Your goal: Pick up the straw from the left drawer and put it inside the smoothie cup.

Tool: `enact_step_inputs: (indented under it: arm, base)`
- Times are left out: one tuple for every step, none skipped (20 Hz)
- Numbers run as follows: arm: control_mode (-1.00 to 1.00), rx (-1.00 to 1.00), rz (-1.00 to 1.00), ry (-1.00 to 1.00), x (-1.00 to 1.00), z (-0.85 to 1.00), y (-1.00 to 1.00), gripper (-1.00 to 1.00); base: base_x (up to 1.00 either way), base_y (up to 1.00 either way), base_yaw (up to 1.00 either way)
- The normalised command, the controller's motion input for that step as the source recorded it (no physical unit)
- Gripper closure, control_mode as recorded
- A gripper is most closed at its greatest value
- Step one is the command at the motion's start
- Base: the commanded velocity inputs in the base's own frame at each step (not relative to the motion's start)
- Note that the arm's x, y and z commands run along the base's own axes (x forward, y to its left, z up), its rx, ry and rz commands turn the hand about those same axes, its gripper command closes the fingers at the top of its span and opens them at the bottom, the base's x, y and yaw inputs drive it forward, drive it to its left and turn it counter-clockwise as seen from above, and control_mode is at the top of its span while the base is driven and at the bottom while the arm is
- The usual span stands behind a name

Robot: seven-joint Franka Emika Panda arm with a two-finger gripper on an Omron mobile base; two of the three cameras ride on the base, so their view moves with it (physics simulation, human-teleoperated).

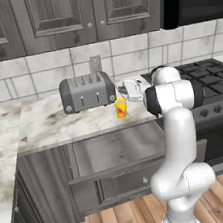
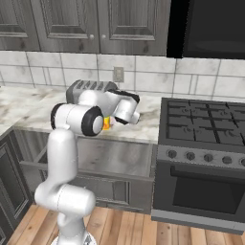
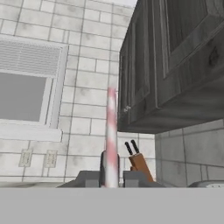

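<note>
Gripper [image 3: 111,174] shut tight on the straw [image 3: 111,131], which rises pink and white between the fingertips in the hand view, pointing away from the hand toward a tiled wall, a window [image 3: 26,92] and dark upper cabinets [image 3: 175,65]; a knife block [image 3: 140,164] stands just right of the straw's base. From the left base view, the hand hangs over the marble counter [image 1: 40,126] just right of the yellow cup [image 1: 120,108], which stands upright near the counter's front edge, in front of the grey toaster [image 1: 87,92]. Below the cup, the left drawer [image 1: 120,155] stands pulled open, its panelled front and small knob facing the wooden floor. A black stove [image 2: 203,143] sits to the right of the counter. From the right base view, the arm's elbow hides most of the cup.
</note>
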Motion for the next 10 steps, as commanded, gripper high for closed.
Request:
enact_step_inputs:
  arm:
    - [-1.00, 0.00, 0.00, 0.00, 0.41, 0.00, 0.00, 1.00]
    - [-1.00, 0.00, 0.00, 0.00, 0.42, 0.00, 0.00, 1.00]
    - [-1.00, 0.00, 0.00, 0.00, 0.44, 0.00, 0.00, 1.00]
    - [-1.00, 0.00, 0.00, 0.00, 0.44, 0.00, 0.00, 1.00]
    - [-1.00, 0.00, 0.00, 0.00, 0.43, 0.00, 0.03, 1.00]
    - [-1.00, 0.00, 0.00, 0.00, 0.38, 0.00, 0.08, 1.00]
    - [-1.00, 0.00, 0.00, 0.00, 0.36, 0.00, 0.09, 1.00]
    - [-1.00, 0.00, 0.00, 0.00, 0.36, -0.02, 0.07, 1.00]
    - [-1.00, 0.00, 0.00, 0.00, 0.36, -0.07, 0.04, 1.00]
    - [-1.00, 0.00, 0.00, 0.00, 0.34, -0.11, 0.00, 1.00]
  base:
    - [0.00, 0.00, 0.00]
    - [0.00, 0.00, 0.00]
    - [0.00, 0.00, 0.00]
    - [0.00, 0.00, 0.00]
    - [0.00, 0.00, 0.00]
    - [0.00, 0.00, 0.00]
    - [0.00, 0.00, 0.00]
    - [0.00, 0.00, 0.00]
    - [0.00, 0.00, 0.00]
    - [0.00, 0.00, 0.00]
